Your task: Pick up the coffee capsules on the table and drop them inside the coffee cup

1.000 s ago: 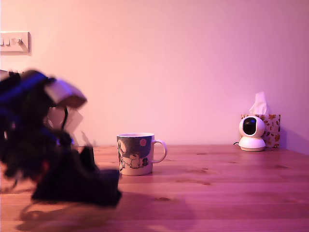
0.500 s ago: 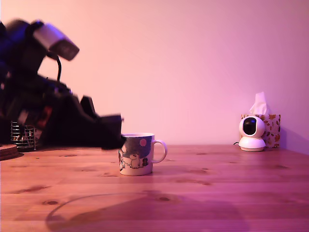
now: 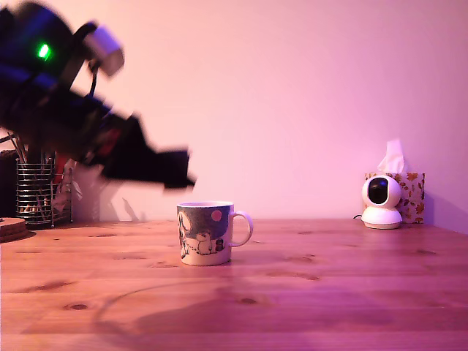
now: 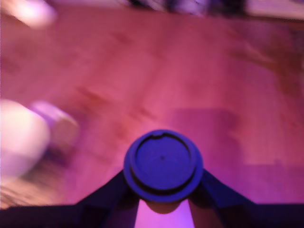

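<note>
blue is what stands out in the wrist view: you have a blue coffee capsule [image 4: 163, 165] pinched between the two dark fingers [image 4: 107, 192], its round flat face turned toward the lens and the jaws closed against its sides. beneath it you see only blurred wooden table [image 4: 199, 71], plus a pale smeared shape at one edge that you can't identify from that picture.

in the exterior view your gripper [image 3: 175, 170] is up in the air on the exterior view's left, angled downward, its tip above and a little to the left of the coffee cup [image 3: 205, 232]; it is clear of the rim, not touching. the capsule itself is too dark and blurred to pick out there. a green light [image 3: 44, 51] glows on the arm's upper part.

the cup stands upright on the table [image 3: 329, 278], handle toward the exterior view's right, printed side facing you. you cannot see into it from this angle.

a wire utensil holder [image 3: 42, 191] stands at the far left near the wall. at the far right, a small white camera [image 3: 382, 202] sits just in front of a tissue box [image 3: 411, 191].
</note>
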Motion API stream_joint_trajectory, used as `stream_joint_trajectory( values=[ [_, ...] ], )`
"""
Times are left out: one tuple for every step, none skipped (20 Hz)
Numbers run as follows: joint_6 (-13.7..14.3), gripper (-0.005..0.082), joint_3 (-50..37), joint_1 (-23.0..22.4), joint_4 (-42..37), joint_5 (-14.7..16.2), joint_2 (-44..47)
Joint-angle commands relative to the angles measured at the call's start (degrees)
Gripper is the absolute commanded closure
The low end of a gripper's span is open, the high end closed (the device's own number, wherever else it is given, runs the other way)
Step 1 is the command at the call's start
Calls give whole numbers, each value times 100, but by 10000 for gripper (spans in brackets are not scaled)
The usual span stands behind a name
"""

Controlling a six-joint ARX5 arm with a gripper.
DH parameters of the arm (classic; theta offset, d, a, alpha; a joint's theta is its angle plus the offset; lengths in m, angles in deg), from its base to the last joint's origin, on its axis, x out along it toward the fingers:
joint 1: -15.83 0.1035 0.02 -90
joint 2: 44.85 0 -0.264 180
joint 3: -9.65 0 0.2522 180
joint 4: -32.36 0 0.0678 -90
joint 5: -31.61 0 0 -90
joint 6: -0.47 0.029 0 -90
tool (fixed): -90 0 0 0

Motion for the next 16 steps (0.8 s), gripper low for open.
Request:
stream_joint_trajectory(
  values=[
    [-348,573,170,17,-57,-103,28],
    [-540,573,278,17,-55,-190,28],
    [-632,574,382,17,-52,-291,35],
    [-713,573,476,22,-48,-343,63],
    [-815,573,566,46,-33,-413,70],
    [-863,574,619,72,-46,-426,72],
    [-863,573,671,83,-50,-450,83],
    [-911,573,719,101,-48,-481,107],
    [-999,573,767,120,-48,-531,155],
    [-1034,573,822,136,-48,-533,232],
    [-1051,573,911,146,-31,-533,343],
    [-1141,573,1016,157,-7,-531,455],
    [-1156,573,1119,157,-7,-531,555],
    [-1163,573,1226,157,-7,-533,645],
    [-1209,573,1338,155,-4,-533,739],
    [-1257,573,1440,155,-4,-531,828]
  ],
)
